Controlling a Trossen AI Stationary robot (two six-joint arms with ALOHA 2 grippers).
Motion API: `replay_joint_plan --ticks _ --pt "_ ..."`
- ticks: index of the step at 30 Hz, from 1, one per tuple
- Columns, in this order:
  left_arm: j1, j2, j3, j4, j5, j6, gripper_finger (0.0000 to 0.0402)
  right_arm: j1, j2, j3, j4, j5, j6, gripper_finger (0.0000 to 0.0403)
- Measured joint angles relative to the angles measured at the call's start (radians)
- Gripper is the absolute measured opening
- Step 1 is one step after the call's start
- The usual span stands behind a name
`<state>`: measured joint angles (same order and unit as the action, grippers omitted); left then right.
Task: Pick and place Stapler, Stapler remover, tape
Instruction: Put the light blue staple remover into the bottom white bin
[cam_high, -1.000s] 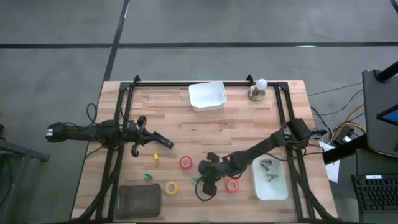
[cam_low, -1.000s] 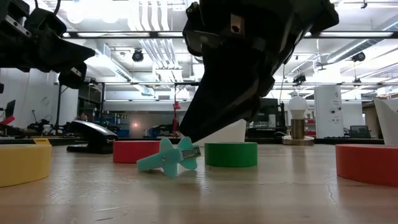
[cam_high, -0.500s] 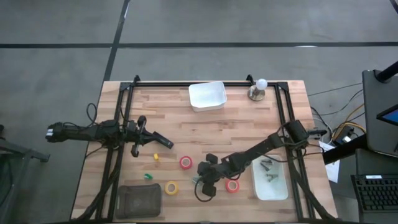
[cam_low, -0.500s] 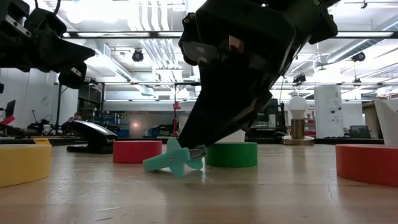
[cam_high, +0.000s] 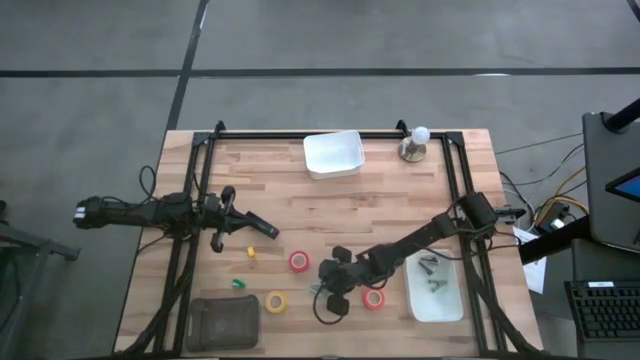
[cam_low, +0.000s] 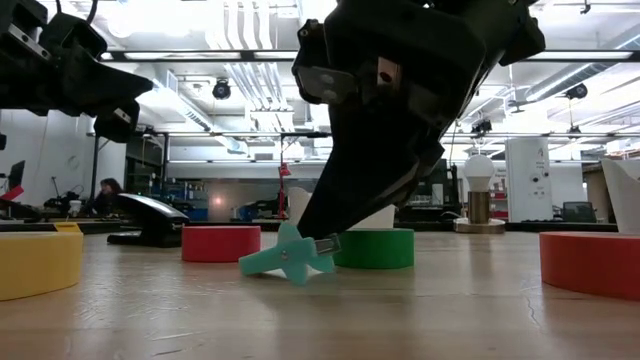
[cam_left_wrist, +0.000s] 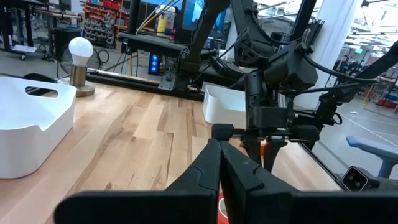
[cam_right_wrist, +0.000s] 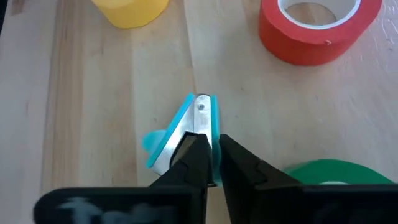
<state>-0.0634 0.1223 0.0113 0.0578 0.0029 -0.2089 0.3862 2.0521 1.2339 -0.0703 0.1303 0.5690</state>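
Between red tape (cam_right_wrist: 316, 28) and green tape (cam_right_wrist: 329, 174), right gripper (cam_right_wrist: 210, 163) clamping staple remover (cam_right_wrist: 186, 130), left gripper (cam_left_wrist: 219, 165) closed

In your right wrist view, the green tape (cam_right_wrist: 328, 174) is cut off by the lower edge, and the yellow tape (cam_right_wrist: 130, 10) and red tape (cam_right_wrist: 318, 25) are cut by the upper edge. The right gripper (cam_right_wrist: 210, 163) hides one end of the teal stapler remover (cam_right_wrist: 186, 127). From above, the remover (cam_high: 313, 291) is too small to read. In the low view, the second red roll (cam_low: 592, 262), at 3 o'clock, runs off the edge.
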Motion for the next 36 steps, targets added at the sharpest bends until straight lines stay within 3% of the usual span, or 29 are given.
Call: replay_joint_plan --ticks 10,21,27,36 --pt "0.000 0.000 0.000 0.000 0.000 0.000 0.0007 0.000 -0.059 -0.002 -0.060 0.000 -0.050 0.0009" --pt "0.000 0.002 0.000 -0.003 0.000 0.000 0.0007 0.025 -0.216 -0.002 -0.286 0.029 -0.047 0.0008" --pt "0.000 0.005 0.000 -0.007 0.000 0.000 0.0007 0.070 -0.327 -0.003 -0.491 0.067 0.034 0.0008" --pt "0.000 0.006 0.000 -0.008 0.000 0.000 0.0007 0.194 -0.500 -0.006 -0.827 0.221 0.305 0.0008"
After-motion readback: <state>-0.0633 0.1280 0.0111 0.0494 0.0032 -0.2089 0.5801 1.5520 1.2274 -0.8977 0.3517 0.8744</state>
